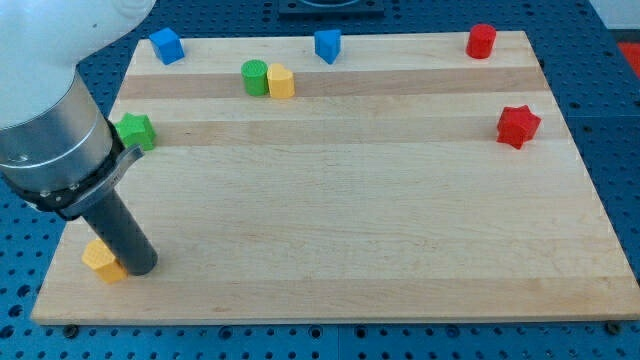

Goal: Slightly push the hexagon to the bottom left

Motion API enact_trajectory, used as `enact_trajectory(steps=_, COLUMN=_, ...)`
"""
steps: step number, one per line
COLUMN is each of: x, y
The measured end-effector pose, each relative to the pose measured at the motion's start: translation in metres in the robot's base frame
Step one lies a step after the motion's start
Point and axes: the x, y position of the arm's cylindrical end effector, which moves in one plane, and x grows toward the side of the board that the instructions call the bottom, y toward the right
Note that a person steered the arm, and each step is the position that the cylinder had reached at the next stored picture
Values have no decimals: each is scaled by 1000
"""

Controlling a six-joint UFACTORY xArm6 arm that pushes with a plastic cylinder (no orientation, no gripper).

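board: a pale wooden board (330, 200) on a blue perforated bench; every place below was read from this board.
task block: the small yellow block (101, 260), the likeliest hexagon, though its shape was half hidden, sat close to the board's bottom-left corner.
my tip: my tip (140, 268) was at the end of the dark rod, touching or just beside the yellow block's right side, toward the view's right.
tool state: there was no hand and nothing that opens or closes; the rod gripped nothing, only rested against the block.
key relation: the block lay to the view's left of the tip, level with it or slightly higher, so the tip was not on the block's upper-right side.
judgement: a straight push from there would likely send it left, not down-left; little board remained before the corner.
other blocks: a green star (134, 131) at the left edge; a green cylinder (255, 77) touching a second yellow block (281, 82) near the top; two blue blocks (166, 45) (327, 45) along the top; a red cylinder (481, 40) at the top-right corner; a red star (518, 126) by the right edge.
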Motion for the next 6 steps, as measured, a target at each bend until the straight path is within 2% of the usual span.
enact_trajectory(steps=1, x=-22, y=13)
enact_trajectory(steps=3, x=-9, y=-15)
enact_trajectory(steps=5, x=-9, y=-15)
enact_trajectory(steps=6, x=-13, y=5)
